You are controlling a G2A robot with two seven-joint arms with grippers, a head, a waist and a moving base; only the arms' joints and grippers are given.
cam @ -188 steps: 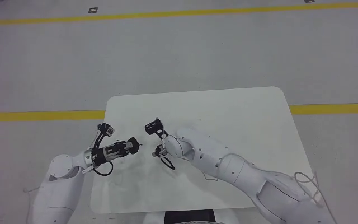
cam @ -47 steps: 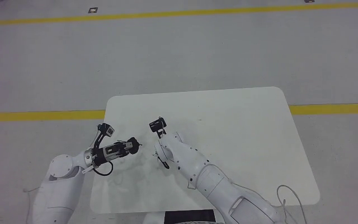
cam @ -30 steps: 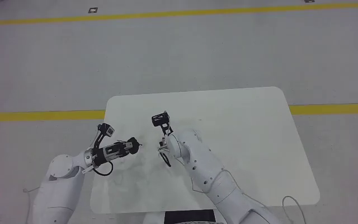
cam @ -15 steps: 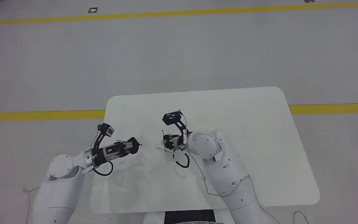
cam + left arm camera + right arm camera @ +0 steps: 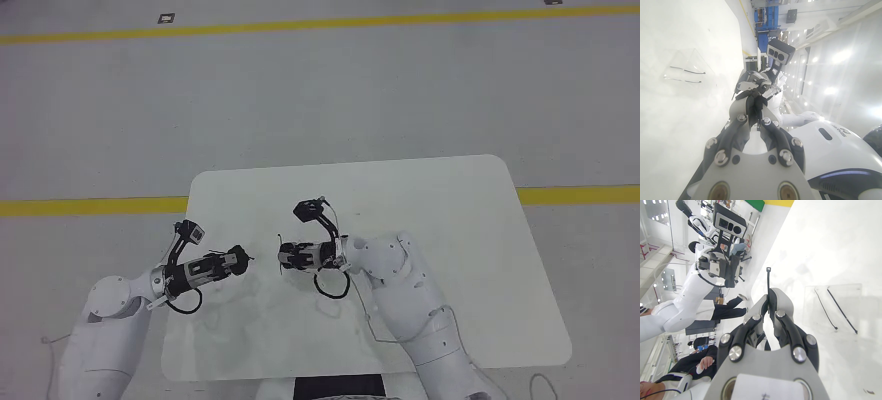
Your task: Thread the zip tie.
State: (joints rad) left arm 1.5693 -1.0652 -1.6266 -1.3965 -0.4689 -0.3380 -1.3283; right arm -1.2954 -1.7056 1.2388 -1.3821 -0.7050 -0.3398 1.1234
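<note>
White tabletop [image 5: 450, 200] spreads under both arms, and we see them held low over its near-left part, facing each other and close but apart. Our right claw [image 5: 769, 294] is pinched fully together on the zip tie [image 5: 768, 281], which lies crosswise over the tips with its square head [image 5: 768, 269] off to one side, clear of the surface. Our left claw [image 5: 753, 103] has its pads pressed together too; we cannot tell whether anything sits between them.

We judge the tie light, thin and springy: stiff along its short free end, whippy over any longer run, and smooth enough to slide in a loose pinch. Holding it close behind the head, not near mid-length as now, should keep the slot steady for threading.

Two spare ties [image 5: 841, 310] lie side by side in a clear tray [image 5: 848, 289] nearby.
</note>
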